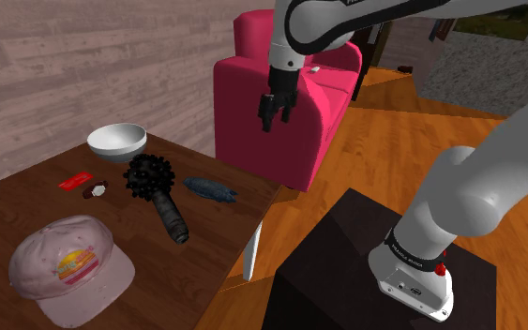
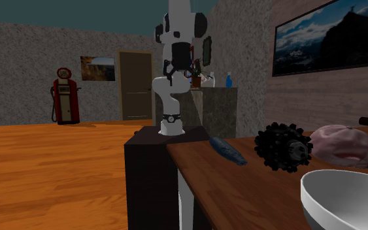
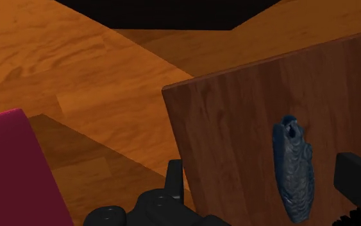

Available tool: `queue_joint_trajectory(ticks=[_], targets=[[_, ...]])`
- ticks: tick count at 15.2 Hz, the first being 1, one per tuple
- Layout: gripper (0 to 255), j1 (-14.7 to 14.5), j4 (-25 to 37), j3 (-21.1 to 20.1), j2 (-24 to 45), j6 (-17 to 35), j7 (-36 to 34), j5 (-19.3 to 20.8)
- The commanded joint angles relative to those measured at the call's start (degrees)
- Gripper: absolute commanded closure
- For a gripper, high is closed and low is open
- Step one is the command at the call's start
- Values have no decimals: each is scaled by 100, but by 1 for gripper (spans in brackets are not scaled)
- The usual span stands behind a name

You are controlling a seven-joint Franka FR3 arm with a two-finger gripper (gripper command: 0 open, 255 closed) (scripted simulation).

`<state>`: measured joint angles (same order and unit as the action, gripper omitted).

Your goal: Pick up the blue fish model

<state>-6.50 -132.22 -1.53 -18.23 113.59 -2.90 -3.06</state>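
Nothing of the pick-up is done yet; every step is judged to be left.

At the shoulder view's left, a pale pink cap [image 1: 69, 267] is laid near the lower-left corner of the wooden table [image 1: 219, 234]. A white bowl [image 1: 117, 141] is set by the far edge. A black spiked brush [image 1: 161, 197] is found about the middle of the table. Just beside it, toward the corner closest to the pink sofa [image 1: 252, 155], the blue fish model [image 1: 210, 189] is laid flat (its length runs roughly along the sofa-side edge) and is touched by nothing.

Further right, the gripper [image 1: 274, 120] is hung high in the air before the sofa, well apart from the fish. Its fingers are seen spread, with nothing between them. At the far right, the arm is carried on the dark stand [image 1: 346, 253].

In the wrist view the fish [image 3: 293, 168] is seen close to the table corner. It is judged that the hand must be brought over the fish, lowered, closed across the narrow body and raised.
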Motion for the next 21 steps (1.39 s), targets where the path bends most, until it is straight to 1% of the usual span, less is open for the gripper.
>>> queue_joint_trajectory(ticks=[1,10,19,21], targets=[[0,-71,178,-54,434,178,57,-39],[0,-364,1078,-332,2293,784,248,-120],[0,-681,2393,-588,4165,990,362,-18],[0,-684,2381,-587,4218,1052,365,-14]])
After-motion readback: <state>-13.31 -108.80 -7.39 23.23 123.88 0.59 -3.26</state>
